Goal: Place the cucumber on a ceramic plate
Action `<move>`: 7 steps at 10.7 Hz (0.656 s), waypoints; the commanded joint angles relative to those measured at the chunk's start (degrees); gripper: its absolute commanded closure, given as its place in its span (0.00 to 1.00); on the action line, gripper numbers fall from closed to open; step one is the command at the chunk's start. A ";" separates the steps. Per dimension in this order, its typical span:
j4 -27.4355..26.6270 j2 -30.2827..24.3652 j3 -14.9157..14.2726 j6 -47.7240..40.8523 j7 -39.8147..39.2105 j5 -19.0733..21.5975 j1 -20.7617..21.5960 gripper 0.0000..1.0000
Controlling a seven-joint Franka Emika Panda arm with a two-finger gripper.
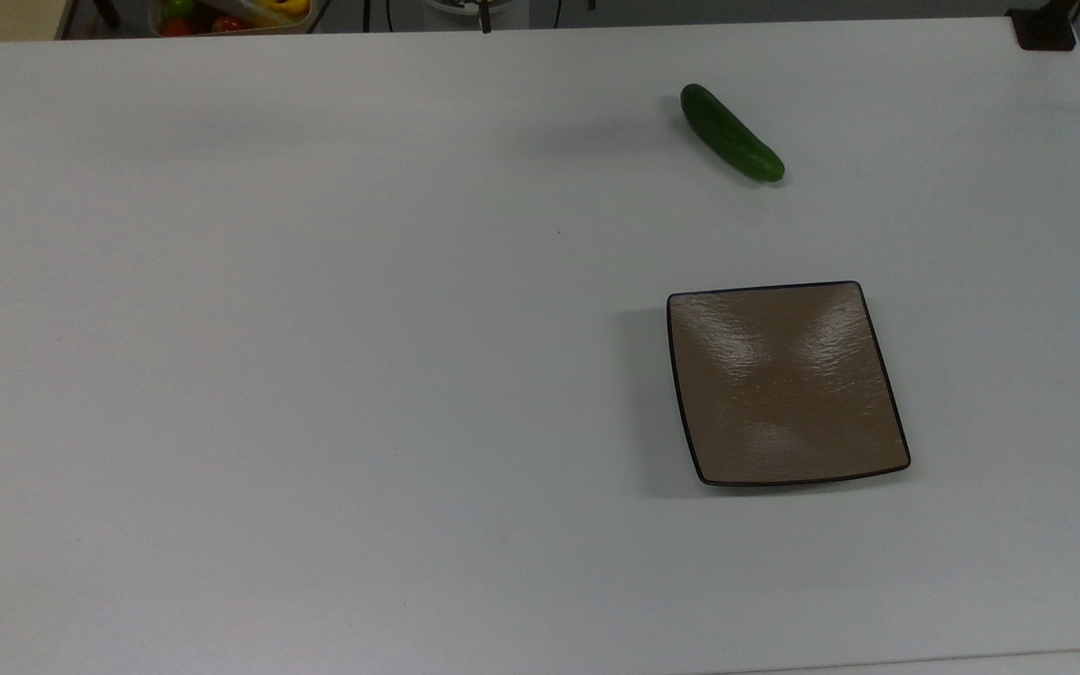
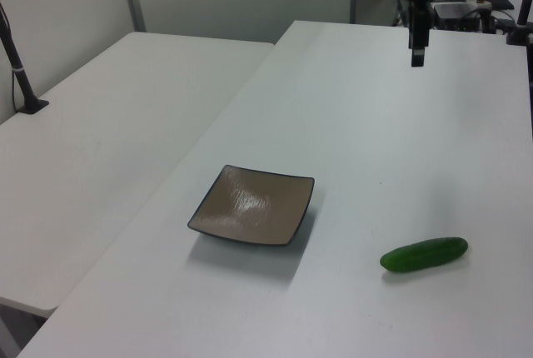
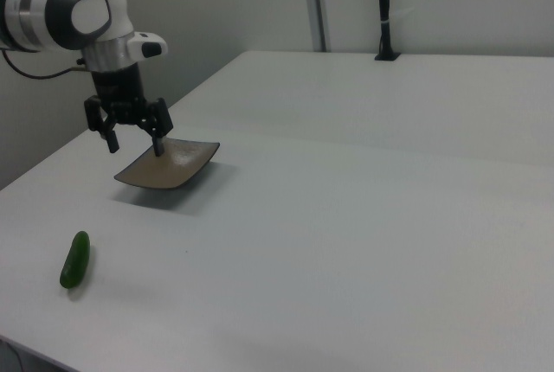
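Observation:
The dark green cucumber (image 1: 732, 133) lies on the white table near its far edge, toward the top view's right. The square glossy brown ceramic plate (image 1: 784, 384) sits nearer the front and has nothing on it. In the right view my gripper (image 3: 136, 144) hangs open and empty in the air, higher and nearer the camera than the cucumber (image 3: 75, 259) and in front of the plate (image 3: 169, 164). In the left view the gripper (image 2: 418, 48) hovers over the far part of the table, well behind the cucumber (image 2: 424, 254) and the plate (image 2: 254, 206).
A bin of colourful vegetables (image 1: 231, 13) stands past the table's far edge at the top view's left. A black clamp (image 1: 1046, 28) sits at the far right corner. A second white table (image 2: 108, 116) with a black post (image 2: 21, 75) adjoins in the left view.

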 commanded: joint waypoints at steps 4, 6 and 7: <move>-3.45 -1.23 8.32 -3.60 -0.88 2.61 4.92 0.00; -5.73 -1.06 14.02 -2.64 -0.88 2.79 4.75 0.00; -7.40 -1.15 15.79 -1.16 -0.88 3.74 4.23 0.00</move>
